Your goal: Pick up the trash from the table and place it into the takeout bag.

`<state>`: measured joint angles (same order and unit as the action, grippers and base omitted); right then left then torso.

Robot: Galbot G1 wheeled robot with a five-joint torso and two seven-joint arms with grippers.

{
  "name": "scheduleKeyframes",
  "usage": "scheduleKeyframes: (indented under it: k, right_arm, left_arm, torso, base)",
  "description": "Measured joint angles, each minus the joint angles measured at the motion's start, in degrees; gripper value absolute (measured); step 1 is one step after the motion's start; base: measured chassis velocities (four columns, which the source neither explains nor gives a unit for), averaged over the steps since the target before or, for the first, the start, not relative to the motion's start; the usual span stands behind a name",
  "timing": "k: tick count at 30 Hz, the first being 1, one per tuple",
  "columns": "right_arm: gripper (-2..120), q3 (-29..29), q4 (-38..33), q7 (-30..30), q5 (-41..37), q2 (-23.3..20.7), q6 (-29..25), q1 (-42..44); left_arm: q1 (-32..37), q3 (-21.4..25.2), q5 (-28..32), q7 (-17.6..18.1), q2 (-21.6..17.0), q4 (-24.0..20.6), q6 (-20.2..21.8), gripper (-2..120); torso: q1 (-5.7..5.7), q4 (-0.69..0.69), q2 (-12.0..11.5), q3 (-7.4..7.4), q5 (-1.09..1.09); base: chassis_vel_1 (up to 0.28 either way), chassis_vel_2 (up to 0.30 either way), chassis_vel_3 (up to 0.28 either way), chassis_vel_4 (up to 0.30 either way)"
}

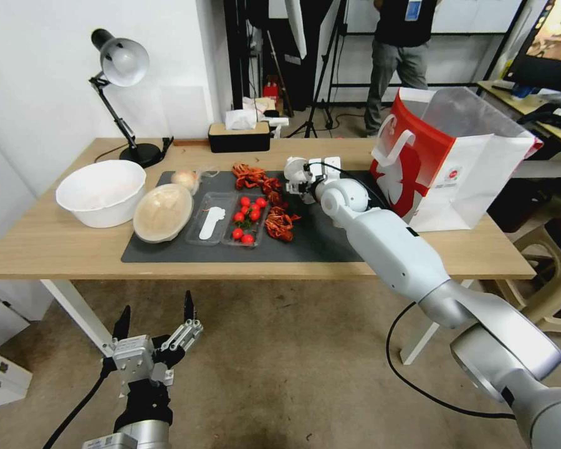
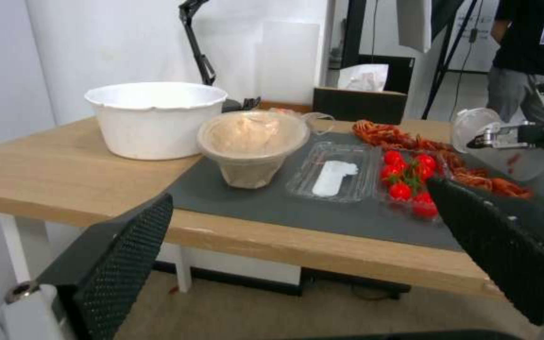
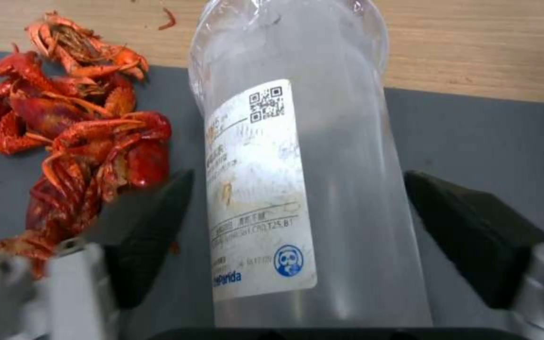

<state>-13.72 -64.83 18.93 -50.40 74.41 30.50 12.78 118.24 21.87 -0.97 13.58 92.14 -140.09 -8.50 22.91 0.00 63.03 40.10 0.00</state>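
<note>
One clear plastic cup (image 3: 297,156) sits between the spread fingers of the right gripper (image 3: 297,226), which reaches over the dark grey mat (image 1: 330,240) near the far middle of the desk (image 1: 43,243). Its long axis runs away from the wrist toward the far edge of the mat; a white label with a QR code faces the camera. Both fingers (image 3: 467,231) stand apart from its walls, so it is bracketed, not pinched. From the left wrist view the cup (image 2: 498,141) looks tilted, with its rim turned toward the left side of the desk.

Just beside the cup lie red crayfish shells (image 3: 77,123), strung along the mat. Nearer the robot's left are a clear tray of cherry tomatoes (image 1: 247,218), a second clear tray with a white utensil (image 1: 210,219), a round beige lidded bowl (image 1: 163,212) standing on its base, and a small pale bagged lump (image 1: 186,179) behind it. A white bowl (image 1: 101,190) stands on the bare light wood off the mat.

At the right end the takeout bag (image 1: 449,162) stands upright and open, red panel and white loop handle facing the mat. A black desk lamp (image 1: 121,93) and a tissue box (image 1: 239,134) line the far edge against the white wall.

Low before the desk, the left gripper (image 1: 154,315) hangs over the floor, fingers spread and holding nothing.
</note>
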Motion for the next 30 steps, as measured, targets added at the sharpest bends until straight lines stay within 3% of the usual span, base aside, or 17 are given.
scheduleKeyframes:
  k: [8, 17, 30]
  right_arm:
    - [54, 0.46, 1.89, -2.2, 0.0, 0.32, 1.51, 0.57]
    - [35, 0.58, -0.69, -2.02, -0.03, -1.1, 1.43, 1.84]
    - [7, 3.24, -18.56, -1.49, 8.44, -8.69, -3.26, 4.06]
  left_arm:
    - [-0.17, -0.12, 0.12, -0.16, 0.0, 0.17, 0.07, 100]
    - [-0.5, 0.03, 0.44, 0.17, 0.0, 0.52, 0.08, 100]
    - [-0.34, -0.19, -0.03, 0.69, 0.0, 0.05, -0.05, 100]
  torso:
    - [-0.01, -0.01, 0.02, -0.02, -0.01]
    - [0.01, 0.0, 0.0, 0.01, 0.02]
    - [0.01, -0.01, -0.02, 0.01, 0.02]
  base:
    - [0.0, 0.0, 0.0, 0.0]
    - [0.0, 0.0, 0.0, 0.0]
    - [0.0, 0.0, 0.0, 0.0]
